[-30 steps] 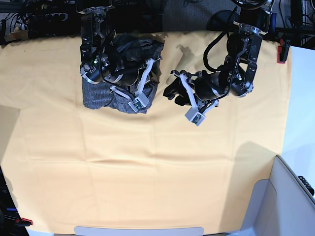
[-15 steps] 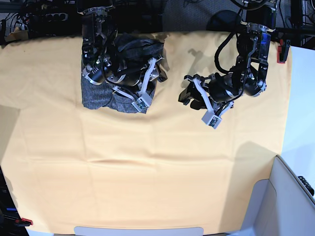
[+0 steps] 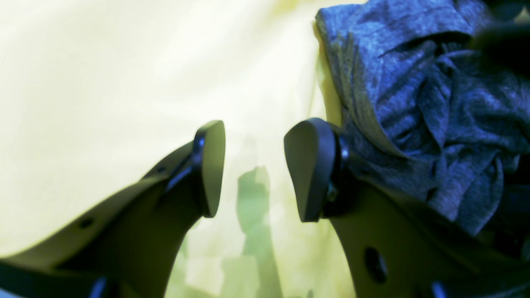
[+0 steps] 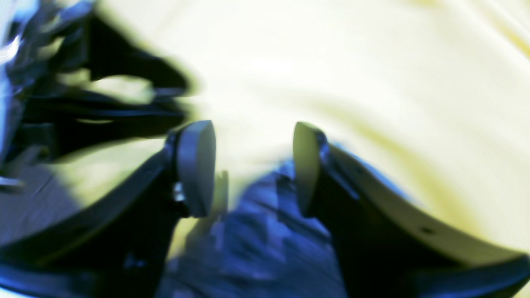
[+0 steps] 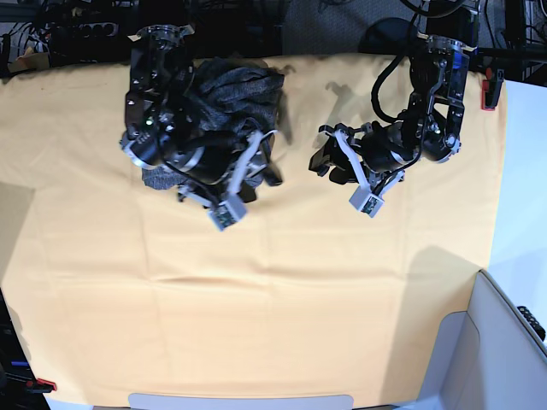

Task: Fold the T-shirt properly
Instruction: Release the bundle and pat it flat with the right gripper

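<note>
The T-shirt [image 5: 242, 88] is a bunched dark heather-grey heap at the back left of the yellow cloth, largely covered by my right arm. My right gripper [image 5: 267, 173] hovers over the heap's near right edge. In the blurred right wrist view, the right gripper [image 4: 252, 169] stands open with grey fabric [image 4: 256, 244] lying below the fingers, not pinched. My left gripper [image 5: 324, 162] hangs over bare cloth to the right of the shirt. In the left wrist view, the left gripper [image 3: 254, 169] is open and empty, and the T-shirt [image 3: 434, 103] lies crumpled just beyond its right finger [image 3: 310, 165].
The yellow-orange table cloth [image 5: 256, 290] covers most of the table. A grey-white bin wall [image 5: 504, 342] rises at the near right corner. A red clamp [image 5: 489, 90] sits on the right edge. Cables and dark equipment line the back edge.
My right gripper opened and let go of the shirt, and its arm swung toward the near side. The left arm drew away to the right, then eased slightly back, still open.
</note>
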